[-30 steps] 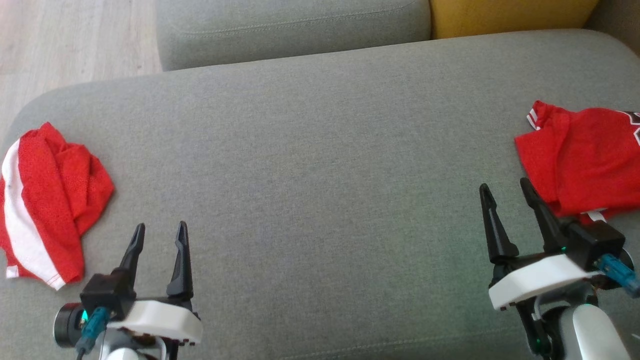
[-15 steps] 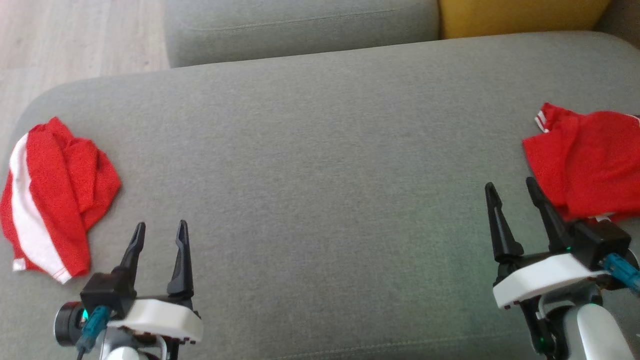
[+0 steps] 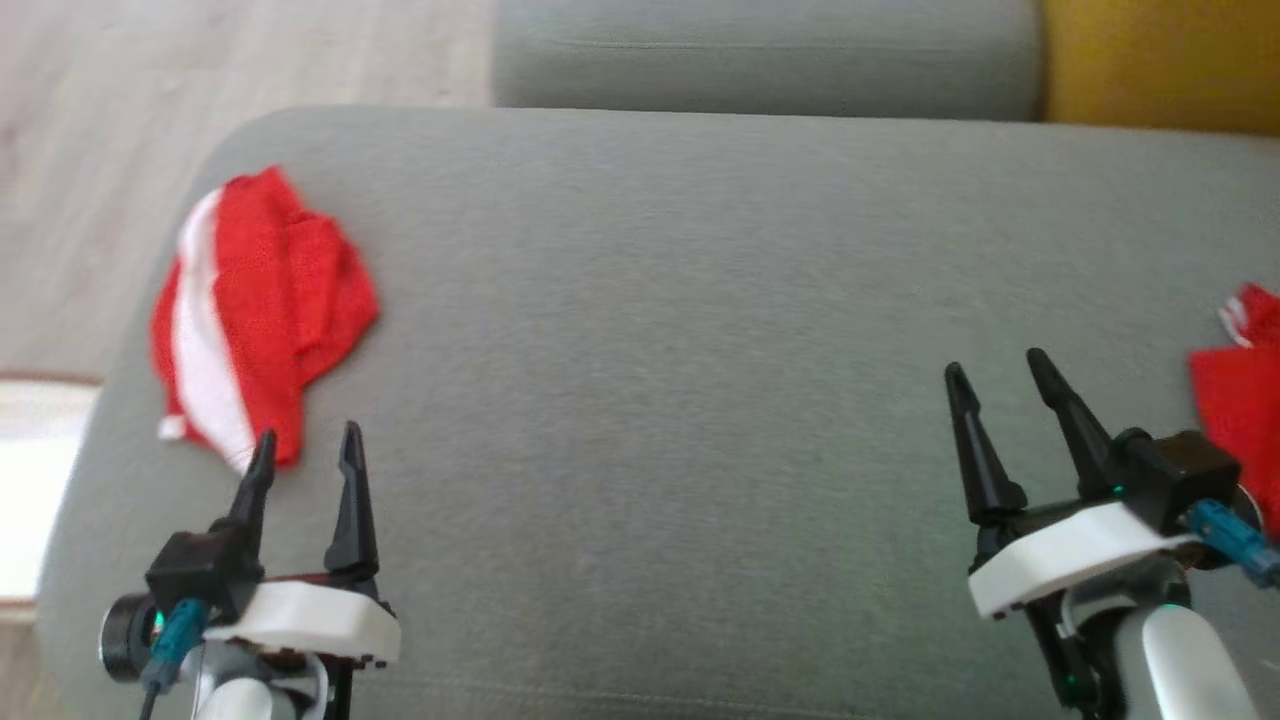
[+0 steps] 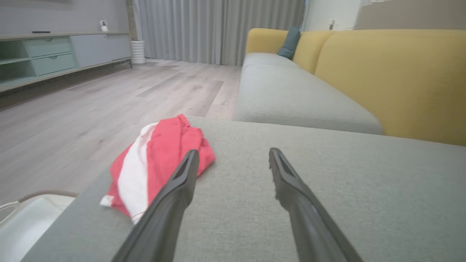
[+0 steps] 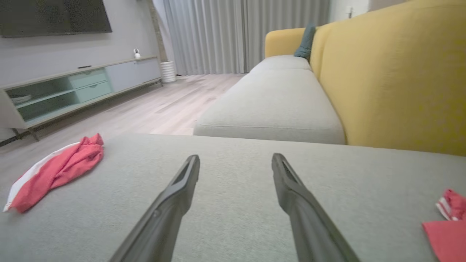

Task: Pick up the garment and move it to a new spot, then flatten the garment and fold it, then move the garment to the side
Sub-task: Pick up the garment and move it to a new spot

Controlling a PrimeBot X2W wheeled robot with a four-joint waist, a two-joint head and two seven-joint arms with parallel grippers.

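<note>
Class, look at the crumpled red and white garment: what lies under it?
The garment rests on the grey cushion, near its edge. Anything beneath its bunched folds is covered and cannot be seen.

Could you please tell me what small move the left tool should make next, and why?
Probably ease the left tool forward and slightly to its left, onto the crumpled red-and-white garment. The tool stands open and empty close to the cloth's near edge, and the cloth lies bunched near the left edge of the grey cushion.
</note>
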